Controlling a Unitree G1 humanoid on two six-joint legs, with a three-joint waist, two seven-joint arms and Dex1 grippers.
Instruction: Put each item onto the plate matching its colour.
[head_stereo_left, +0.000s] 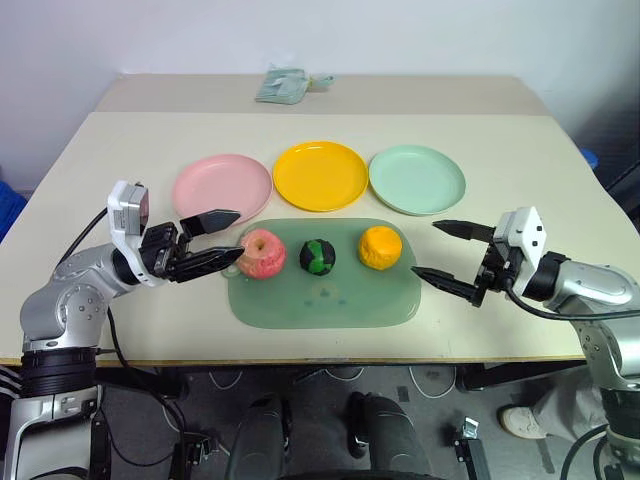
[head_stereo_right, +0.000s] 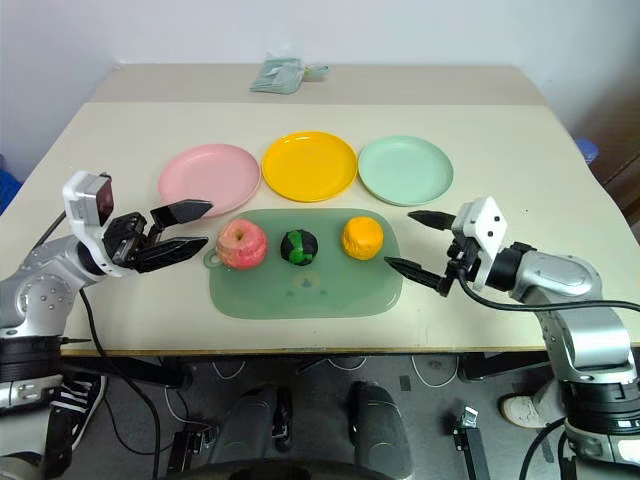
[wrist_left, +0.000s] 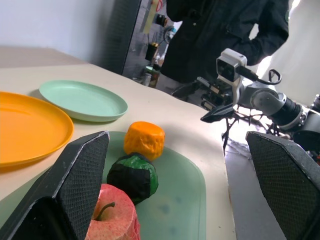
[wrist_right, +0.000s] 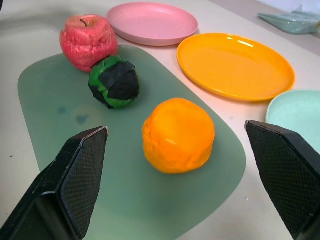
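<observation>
a: my left gripper (head_stereo_left: 225, 240) was spread wide, holding nothing, its fingertips just beside the pink-red apple (head_stereo_left: 261, 254) at the mat's left end. my right gripper (head_stereo_left: 440, 251) was spread wide too, empty, pointing in at the mat (head_stereo_left: 325, 300) from its right side, near the orange citrus (head_stereo_left: 380, 248) but apart from it.

b: and where did the fruit sit?

a: all three sat in a row on the translucent green mat: the apple at the left, the green-and-black ball (head_stereo_left: 317, 256) in the middle, the citrus at the right. the apple and the ball were close together; the citrus stood a little apart from the ball.

b: the plates?

a: they lay in a row just behind the mat on the table (head_stereo_left: 540, 160), each bare: the pink plate (head_stereo_left: 222, 187) at the left, the yellow plate (head_stereo_left: 320, 175) in the middle, the mint green plate (head_stereo_left: 416, 179) at the right. the pink and yellow plates nearly met at their rims.

b: anything else?

a: a grey-green cloth bundle (head_stereo_left: 284, 85) lay at the table's far edge, well apart from the plates. in my left wrist view a person in dark clothing (wrist_left: 225, 25) stood beyond the table.
</observation>
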